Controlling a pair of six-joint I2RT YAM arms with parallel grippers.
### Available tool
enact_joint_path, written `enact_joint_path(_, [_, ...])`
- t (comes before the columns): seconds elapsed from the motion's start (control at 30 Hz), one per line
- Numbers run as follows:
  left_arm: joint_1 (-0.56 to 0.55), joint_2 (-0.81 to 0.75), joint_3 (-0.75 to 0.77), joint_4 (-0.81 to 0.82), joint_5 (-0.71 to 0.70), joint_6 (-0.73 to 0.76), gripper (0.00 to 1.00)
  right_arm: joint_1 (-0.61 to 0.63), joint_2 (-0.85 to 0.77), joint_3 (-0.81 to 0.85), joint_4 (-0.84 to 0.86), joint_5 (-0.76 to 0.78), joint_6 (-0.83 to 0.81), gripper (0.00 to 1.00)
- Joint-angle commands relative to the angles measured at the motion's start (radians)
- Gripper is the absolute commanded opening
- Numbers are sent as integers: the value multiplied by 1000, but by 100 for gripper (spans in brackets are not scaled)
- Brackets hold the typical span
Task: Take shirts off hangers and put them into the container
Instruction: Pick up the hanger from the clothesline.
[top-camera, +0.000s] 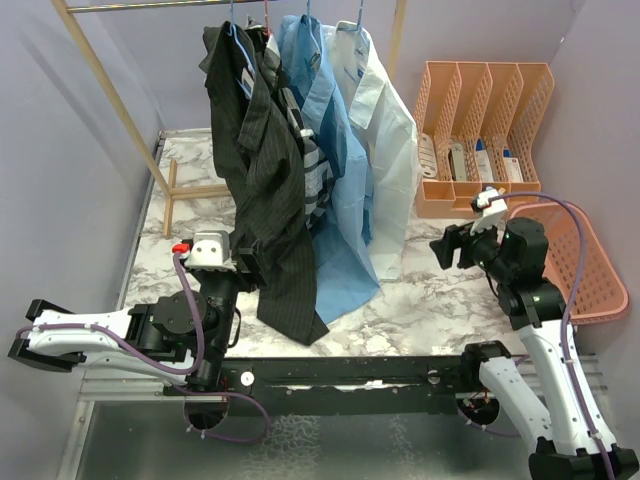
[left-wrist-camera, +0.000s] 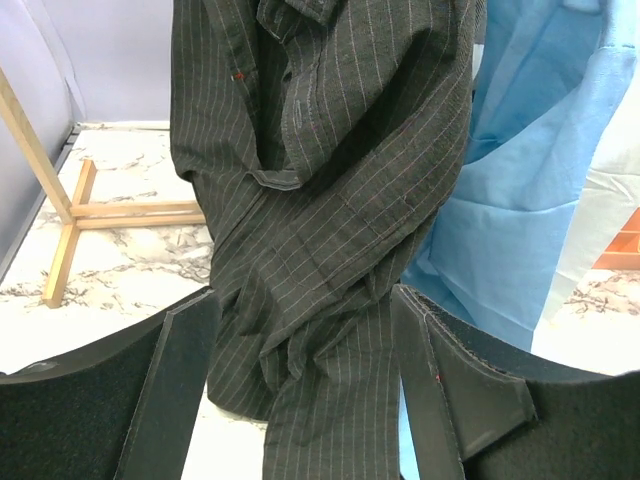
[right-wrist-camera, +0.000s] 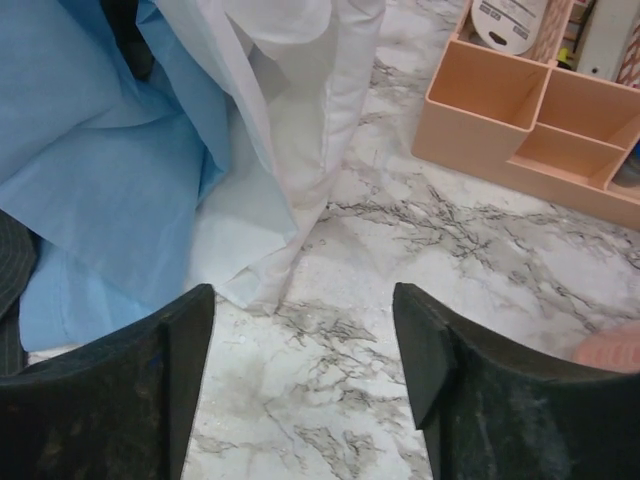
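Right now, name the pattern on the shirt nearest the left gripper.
Black pinstriped shirt; left wrist view.

the black pinstriped shirt hung crumpled just ahead of the left gripper, framed by its spread jaws. the checked shirt, light blue shirt and white shirt hung beyond on wire hangers, the white hem ahead-left of the right gripper. the salmon lattice basket sat at its right.

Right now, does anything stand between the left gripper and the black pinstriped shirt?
Nothing visible does. The left gripper is open, and the pinstriped shirt hangs straight ahead, its lower folds between the fingers. The light blue shirt hangs beside it, out of the way.
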Motion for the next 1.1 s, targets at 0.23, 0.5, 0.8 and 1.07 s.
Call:
enact_joint_path(0.23, [-4,2,-23,-35,16,-75,72,-44,-40,-5,43,43,25,76])
enact_joint_path(0.5, [-4,13,-20,-44,33,-100,71,-65,-33,2,28,-110,-41,48])
enact_joint_path(0.8, [-4,105,66,-67,69,-75,71,-71,210,500,-125,-36,-34,30])
enact_joint_path(1.07, [-4,164,121,-70,95,-86,70,-71,656,1314,-346,-269,-18,75])
